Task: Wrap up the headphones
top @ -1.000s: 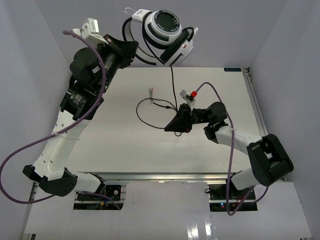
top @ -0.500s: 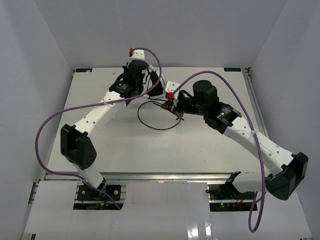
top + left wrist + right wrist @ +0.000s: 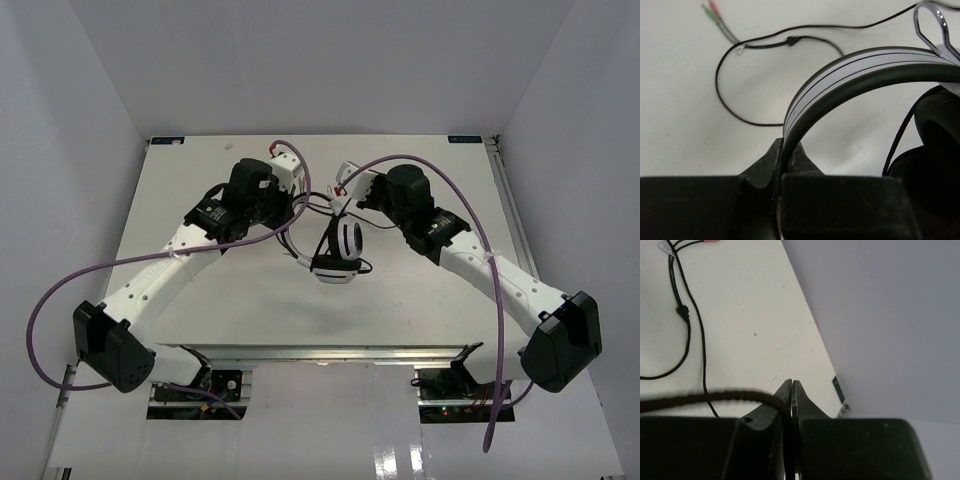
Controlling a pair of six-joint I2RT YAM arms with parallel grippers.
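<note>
The headphones are white and black and sit mid-table, just in front of both grippers. My left gripper is shut on the white-and-black headband, which runs up and to the right from the jaws. A dark earcup fills the right edge of the left wrist view. My right gripper is shut on the thin black cord, which enters its jaws from the left. More cord lies looped on the table and ends in green and pink plugs.
White walls enclose the table on the left, back and right. The table's far right corner with a small blue label shows in the right wrist view. Purple arm cables arch over both arms.
</note>
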